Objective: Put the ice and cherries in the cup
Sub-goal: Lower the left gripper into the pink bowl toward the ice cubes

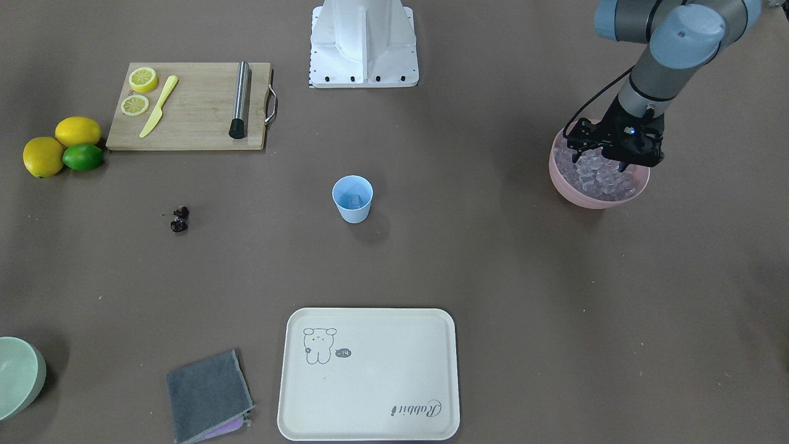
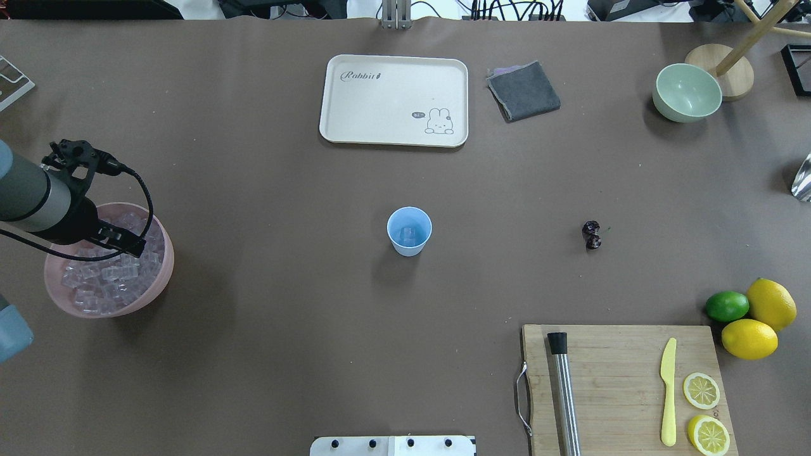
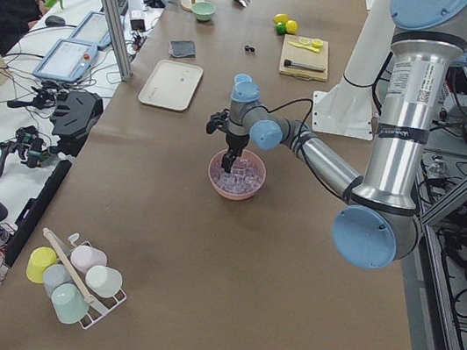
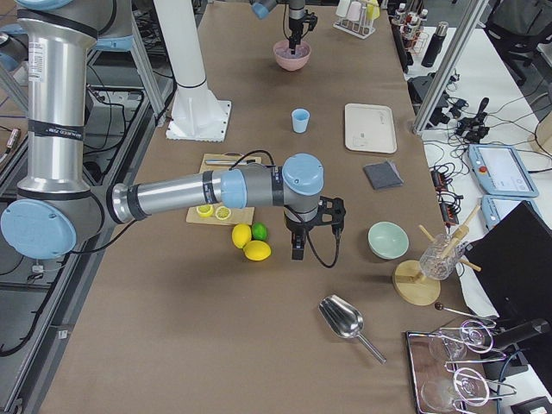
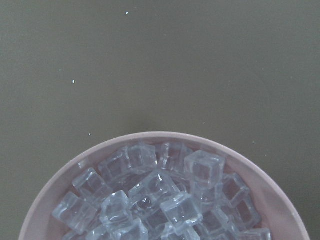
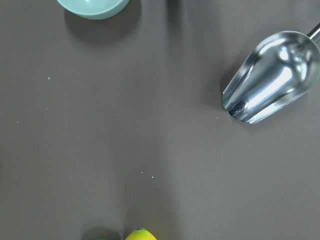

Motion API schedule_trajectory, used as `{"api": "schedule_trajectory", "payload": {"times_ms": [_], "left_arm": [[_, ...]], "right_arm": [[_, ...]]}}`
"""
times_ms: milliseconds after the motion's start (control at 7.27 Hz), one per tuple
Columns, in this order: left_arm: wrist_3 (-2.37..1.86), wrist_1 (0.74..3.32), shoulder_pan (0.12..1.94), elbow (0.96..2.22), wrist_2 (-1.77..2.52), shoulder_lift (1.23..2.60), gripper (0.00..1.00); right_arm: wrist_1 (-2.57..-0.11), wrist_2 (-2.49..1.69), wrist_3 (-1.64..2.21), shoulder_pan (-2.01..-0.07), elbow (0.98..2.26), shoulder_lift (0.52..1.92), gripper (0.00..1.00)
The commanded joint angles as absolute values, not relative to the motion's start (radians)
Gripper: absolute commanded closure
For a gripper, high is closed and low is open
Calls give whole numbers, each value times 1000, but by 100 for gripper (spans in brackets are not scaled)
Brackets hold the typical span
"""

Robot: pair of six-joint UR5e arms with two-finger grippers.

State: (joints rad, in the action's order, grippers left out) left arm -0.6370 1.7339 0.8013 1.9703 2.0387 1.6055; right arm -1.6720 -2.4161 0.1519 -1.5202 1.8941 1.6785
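Overhead exterior gives us the whole brown counter [image 2: 253, 348]. At the left edge the left arm [image 2: 31, 196] comes in and tips down over the pink bowl [image 2: 163, 253]. Only the exterior right view shows the right arm [image 4: 198, 191], stretched low over the counter's right end.

At the far side, in the middle, lies the cream tray [image 2: 393, 101]. The wooden cutting board [image 2: 621, 373] sits near right, carrying a steel rod, a yellow knife and two lemon slices. That pink bowl on the left is heaped with ice [image 5: 160, 192]. Far right stands the green bowl [image 2: 687, 95], and a grey cloth [image 2: 523, 90] lies just right of the tray.

Now the left pincer [image 1: 622, 163]: it points down into the pink bowl, right at the cubes. It stands wide open, and has no cube.

The right pincer [image 4: 297, 246] hangs just beside the two lemons [image 2: 770, 304] and the lime [image 2: 727, 306]. Whether it is spread or closed cannot be told from that side view. A metal scoop [image 6: 270, 77] lies on bare counter nearby.

Mid-counter, the cup [image 2: 409, 231] stands upright, well apart from both bowls, with one cube in its bottom. To its right, well apart, the cherries [image 2: 592, 234] lie on the counter, touching each other.
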Motion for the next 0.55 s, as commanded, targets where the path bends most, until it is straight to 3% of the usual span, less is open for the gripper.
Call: {"api": "schedule_trajectory", "payload": {"times_ms": [0,413], "left_arm": [[-637,1759,799,1936,2039,1614,9],[-638,1781,796,1910,2040,1621,16]], "right_arm": [[-1672,-2418,152,-1520,1894,1681,0],[-1672,-2416,152,-1520,1896,1686,0]]}}
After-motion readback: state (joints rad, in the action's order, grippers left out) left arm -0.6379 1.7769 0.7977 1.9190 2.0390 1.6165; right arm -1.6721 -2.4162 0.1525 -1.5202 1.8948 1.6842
